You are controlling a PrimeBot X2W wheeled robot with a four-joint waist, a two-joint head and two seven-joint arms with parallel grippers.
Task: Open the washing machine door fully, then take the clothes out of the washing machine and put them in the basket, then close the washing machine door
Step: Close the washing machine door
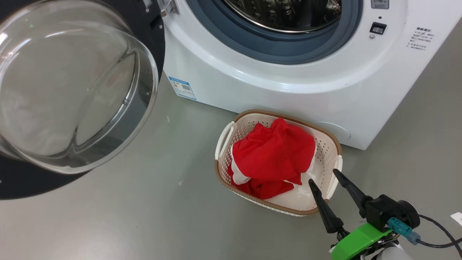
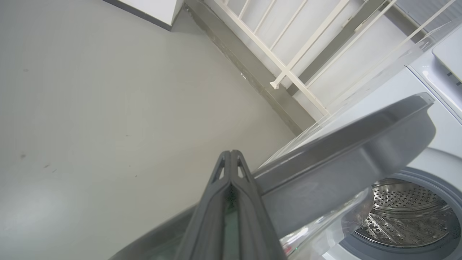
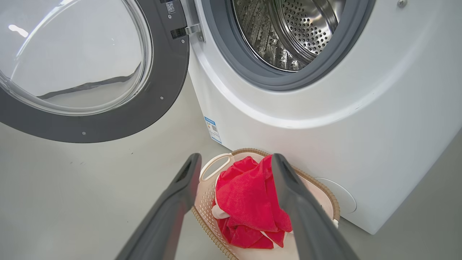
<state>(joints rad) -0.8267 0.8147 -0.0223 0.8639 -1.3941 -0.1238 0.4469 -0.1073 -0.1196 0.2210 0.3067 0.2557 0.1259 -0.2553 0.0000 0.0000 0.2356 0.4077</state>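
The washing machine door [image 1: 72,90] stands swung wide open at the left, its glass bowl bulging toward me. No fabric shows in the visible part of the washing machine [image 1: 288,83] drum [image 3: 288,32]. The red and white clothes [image 1: 274,155] lie heaped in the basket [image 1: 326,155] on the floor against the washer's front. My right gripper [image 1: 323,177] hangs open over the basket's near right corner, holding nothing, its fingers [image 3: 180,195] framing the clothes [image 3: 249,195]. My left gripper [image 2: 231,155] is shut and empty, close beside the door's grey edge [image 2: 343,155].
Grey floor [image 1: 144,216] spreads in front of the washer and left of the basket. A blue label sticker [image 1: 182,87] sits low on the washer front. A white railing [image 2: 288,68] and wall base run behind the open door. A black cable [image 1: 440,234] trails from my right wrist.
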